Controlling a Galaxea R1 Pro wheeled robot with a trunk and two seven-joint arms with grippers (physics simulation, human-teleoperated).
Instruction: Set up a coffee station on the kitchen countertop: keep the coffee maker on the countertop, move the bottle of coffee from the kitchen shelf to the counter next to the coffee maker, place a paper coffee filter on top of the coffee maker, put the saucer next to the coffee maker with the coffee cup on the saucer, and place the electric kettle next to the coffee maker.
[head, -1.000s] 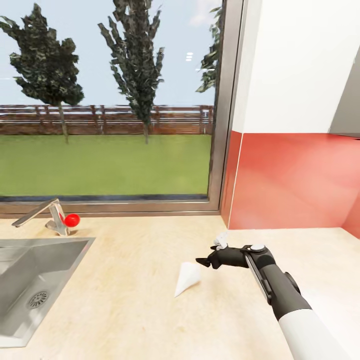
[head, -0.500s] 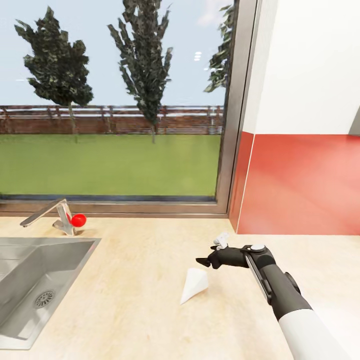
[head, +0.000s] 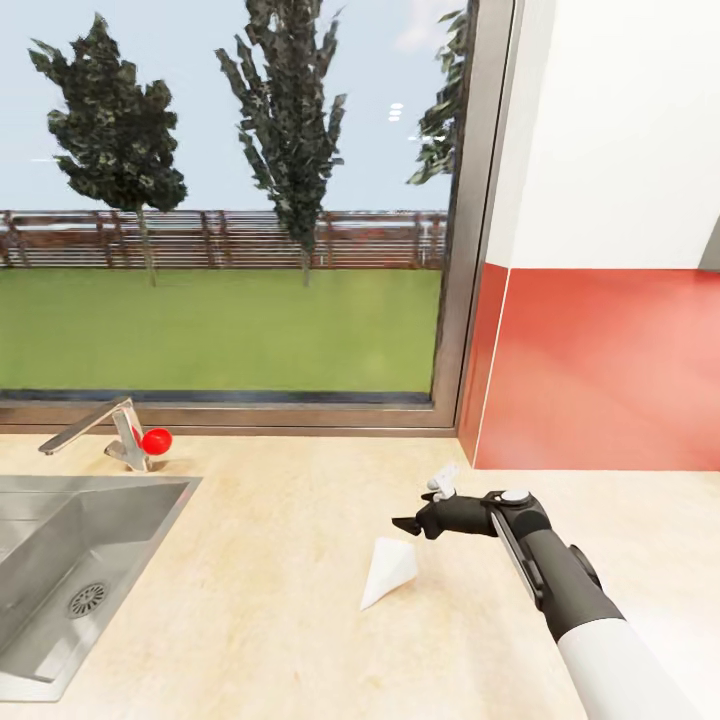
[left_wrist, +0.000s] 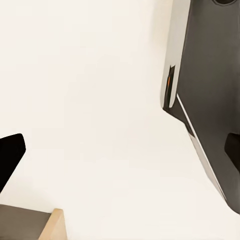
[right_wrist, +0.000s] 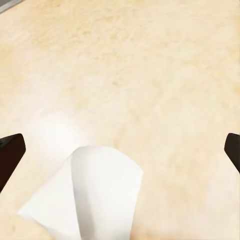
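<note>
A white paper coffee filter (head: 388, 572), cone-shaped, lies on its side on the beige countertop (head: 260, 610). My right gripper (head: 422, 503) hovers just beyond and to the right of it, open, with nothing between its fingers. In the right wrist view the filter (right_wrist: 85, 195) lies below the gripper (right_wrist: 120, 150), whose dark fingertips (right_wrist: 10, 155) stand wide apart at the frame's edges. My left gripper (left_wrist: 120, 152) is open too, facing a plain white surface.
A steel sink (head: 60, 560) is set into the counter at the left, with a faucet (head: 110, 430) and red knob (head: 156, 440) behind it. A large window and a red backsplash (head: 600, 370) bound the counter's far side. A dark grey panel (left_wrist: 210, 75) is beside the left gripper.
The camera shifted a second ago, sliding the whole scene to the right in the picture. Over the last half second nothing has visibly moved.
</note>
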